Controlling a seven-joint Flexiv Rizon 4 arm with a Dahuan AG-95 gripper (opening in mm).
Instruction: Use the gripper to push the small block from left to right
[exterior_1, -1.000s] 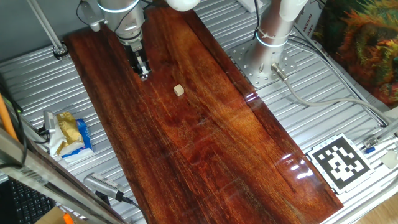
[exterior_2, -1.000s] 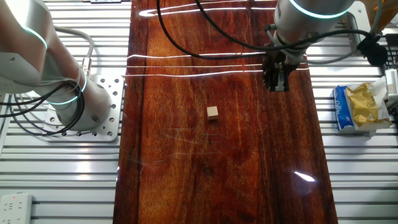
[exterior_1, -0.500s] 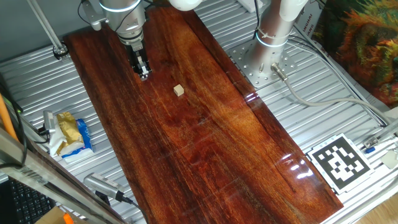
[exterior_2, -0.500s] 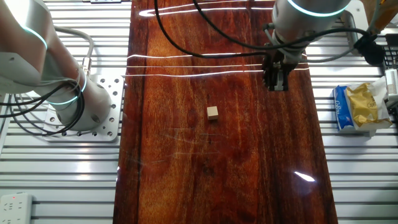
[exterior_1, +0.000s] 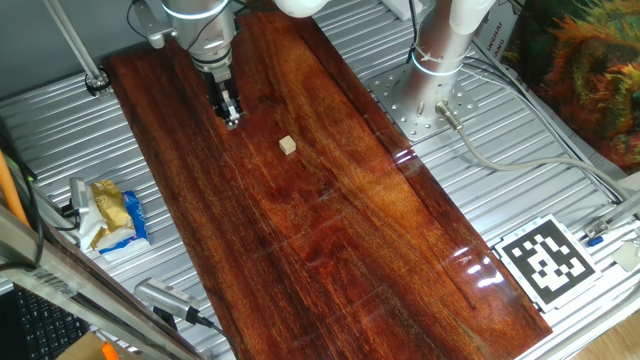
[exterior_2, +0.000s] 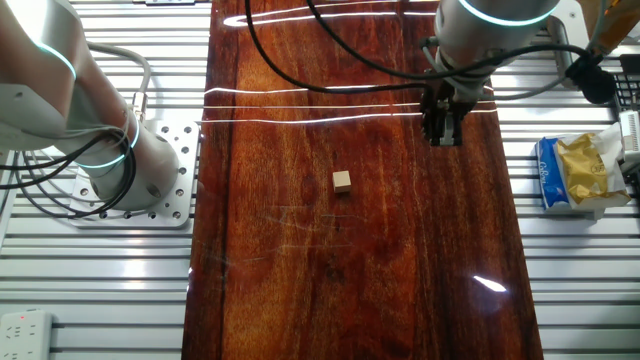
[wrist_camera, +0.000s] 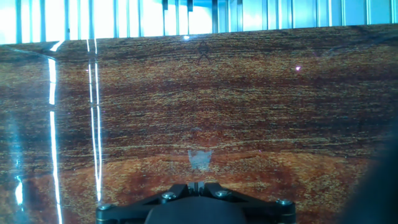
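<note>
Block (exterior_1: 288, 145) mid-board (exterior_1: 330, 210), well inside edges, hand (exterior_1: 231, 115) apart near corner

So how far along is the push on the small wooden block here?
Nothing looks done: the small wooden block sits alone mid-board, untouched. In hand: the gripper, fingers together, hangs over the dark wooden board, well apart from the block; the hand view shows board and metal slats, no block. Left: bring the tip down beside the block and carry out the whole push across.
</note>
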